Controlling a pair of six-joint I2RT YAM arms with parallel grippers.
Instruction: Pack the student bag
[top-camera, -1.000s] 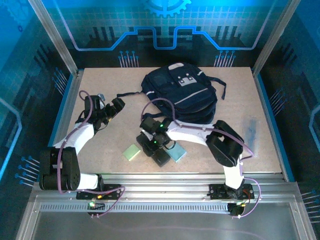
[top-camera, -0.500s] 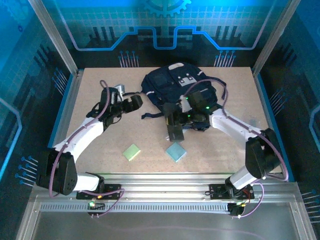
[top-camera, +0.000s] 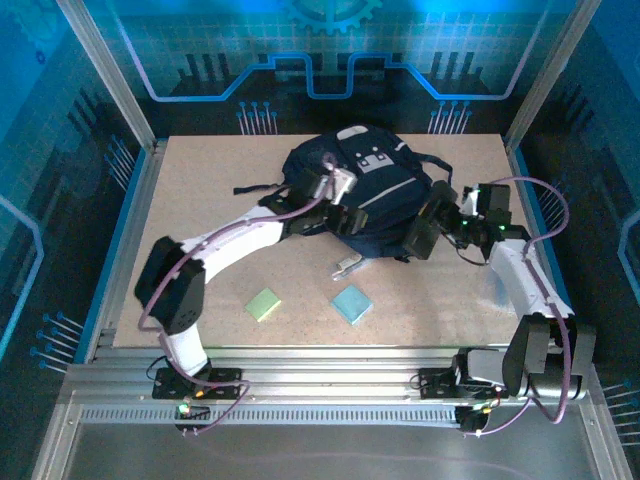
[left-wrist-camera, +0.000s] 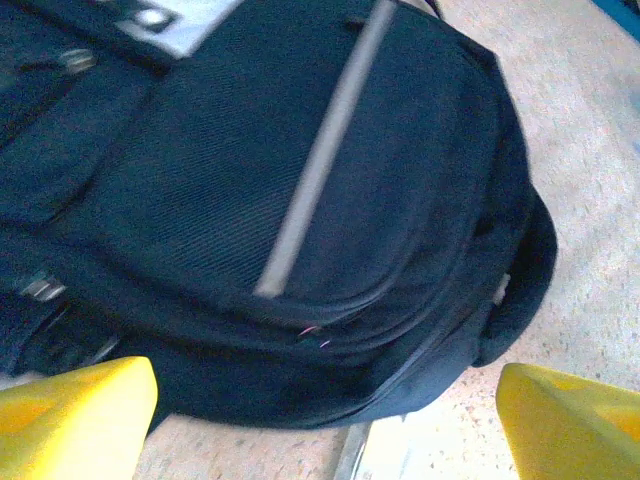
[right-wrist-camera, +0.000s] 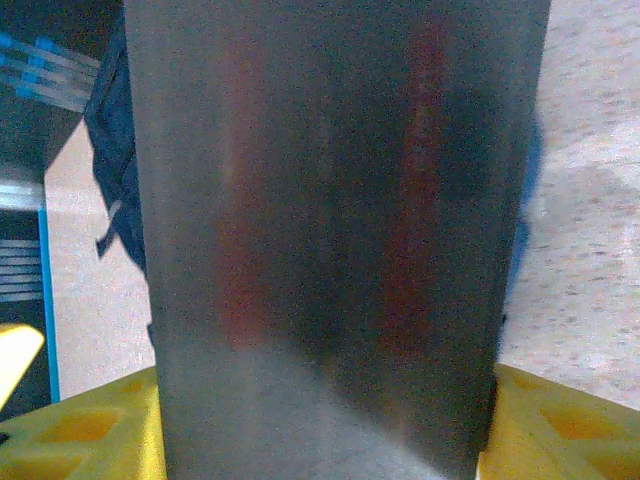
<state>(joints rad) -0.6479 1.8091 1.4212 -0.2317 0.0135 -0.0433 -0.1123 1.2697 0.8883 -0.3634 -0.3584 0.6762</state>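
The pale speckled counter (top-camera: 200, 200) carried the navy student bag (top-camera: 395, 175) at its far middle. Nearer the front lay a green square (top-camera: 264, 304) and a pale blue square (top-camera: 351, 303), set apart. A small pale object (top-camera: 347, 265) lay just before the bag.

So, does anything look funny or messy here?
Nothing is spilled or broken. One small pale thing lies crooked on the table right by the student bag, and I cannot tell what it is. The green square and blue square sit loose, not packed.
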